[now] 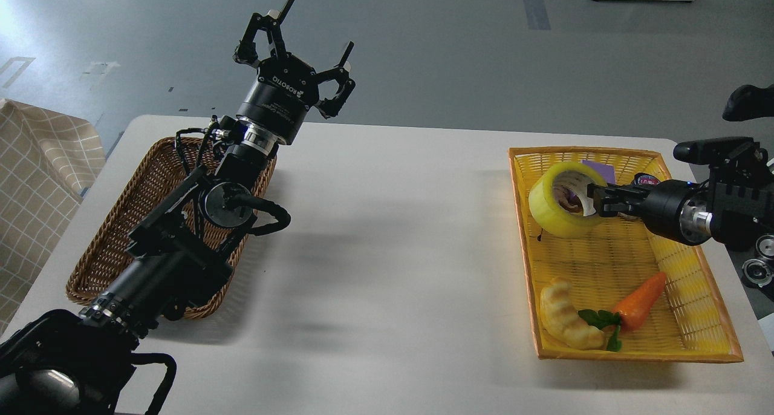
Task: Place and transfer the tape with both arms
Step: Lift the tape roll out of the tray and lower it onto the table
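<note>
Bright, sharp view; soft shadows, top-left glare.

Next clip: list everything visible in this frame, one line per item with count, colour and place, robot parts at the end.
table: 1, white, fills the middle of the view
yellow basket: 1, yellow-orange, right side of the table
brown basket: 1, brown wicker, left side of the table, partly behind the left arm
tape: 1, translucent yellow roll, over the far end of the yellow basket
croissant: 1, pale golden, near end of the yellow basket
carrot: 1, orange with green leaves, beside the croissant
purple item: 1, far corner of the yellow basket, mostly hidden
checked cloth: 1, beige, left edge
left gripper: 1, black, open, raised above the brown basket
right gripper: 1, black, reaching into the tape's core
</note>
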Available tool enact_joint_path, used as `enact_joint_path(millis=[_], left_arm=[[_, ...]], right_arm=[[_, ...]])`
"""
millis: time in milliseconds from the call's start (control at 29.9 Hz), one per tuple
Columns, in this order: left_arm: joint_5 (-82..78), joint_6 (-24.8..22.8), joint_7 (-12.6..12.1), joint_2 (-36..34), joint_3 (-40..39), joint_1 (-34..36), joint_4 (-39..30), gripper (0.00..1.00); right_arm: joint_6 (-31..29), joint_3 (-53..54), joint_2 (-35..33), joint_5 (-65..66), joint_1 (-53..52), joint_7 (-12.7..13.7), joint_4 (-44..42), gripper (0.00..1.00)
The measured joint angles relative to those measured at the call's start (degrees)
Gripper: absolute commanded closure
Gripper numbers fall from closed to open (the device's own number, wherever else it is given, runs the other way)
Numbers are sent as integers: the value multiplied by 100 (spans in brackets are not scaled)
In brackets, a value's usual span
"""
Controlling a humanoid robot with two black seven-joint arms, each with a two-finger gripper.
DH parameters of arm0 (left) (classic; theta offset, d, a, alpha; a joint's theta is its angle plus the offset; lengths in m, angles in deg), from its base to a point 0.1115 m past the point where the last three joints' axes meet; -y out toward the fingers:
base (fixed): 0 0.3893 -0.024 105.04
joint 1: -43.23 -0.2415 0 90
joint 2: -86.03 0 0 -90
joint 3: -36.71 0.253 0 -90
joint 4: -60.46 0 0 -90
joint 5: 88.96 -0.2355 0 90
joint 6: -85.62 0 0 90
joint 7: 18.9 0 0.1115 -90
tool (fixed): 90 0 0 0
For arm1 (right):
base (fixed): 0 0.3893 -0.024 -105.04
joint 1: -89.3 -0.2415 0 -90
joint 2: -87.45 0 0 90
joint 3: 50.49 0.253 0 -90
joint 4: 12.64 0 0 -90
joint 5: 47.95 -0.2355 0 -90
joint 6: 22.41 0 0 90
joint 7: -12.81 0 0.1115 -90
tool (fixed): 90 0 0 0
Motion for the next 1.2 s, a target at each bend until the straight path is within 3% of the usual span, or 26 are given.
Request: enact_joint_path(millis=[234,535,936,1203], left_arm=[[-2,0,0,-15,0,0,-4,2],[-2,0,0,61,0,-3,-12,2],[-1,0,0,70,-6,3,-10,2],[-1,0,0,61,-19,3,-11,2]], right_arm=[[0,73,224,0,-690,4,227,100],[0,-467,1465,59,-1405,11,-18,100],[0,-1728,2763,119,-1743,28,-1455,100],[0,-2255,3153,269,-1743,29,-2049,100]])
